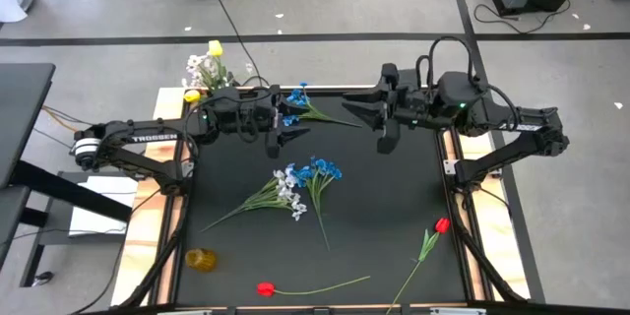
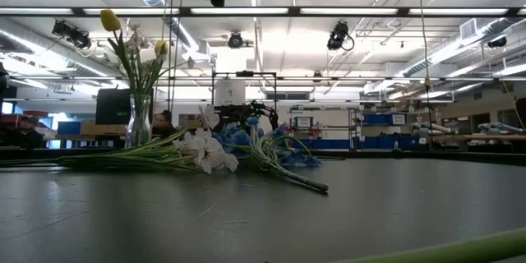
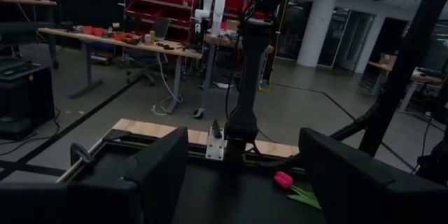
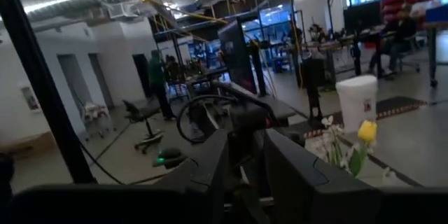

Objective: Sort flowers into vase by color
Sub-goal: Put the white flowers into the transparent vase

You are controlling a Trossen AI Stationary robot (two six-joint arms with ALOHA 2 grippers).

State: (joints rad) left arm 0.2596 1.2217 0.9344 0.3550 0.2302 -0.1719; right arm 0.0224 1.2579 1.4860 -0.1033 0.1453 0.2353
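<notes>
Two red tulips [image 1: 441,224], two blue stems [image 1: 322,169], one white stem [image 1: 287,189], one vase [image 1: 205,84]

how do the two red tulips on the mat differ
The red tulip at the front edge lies nearly level along the mat, blossom toward the left arm's side; the red tulip near the right rail lies slanted, blossom away from the front edge. The first has a bare stalk; the second shows leaves. Both are single red blossoms on thin green stalks, untouched.
</notes>
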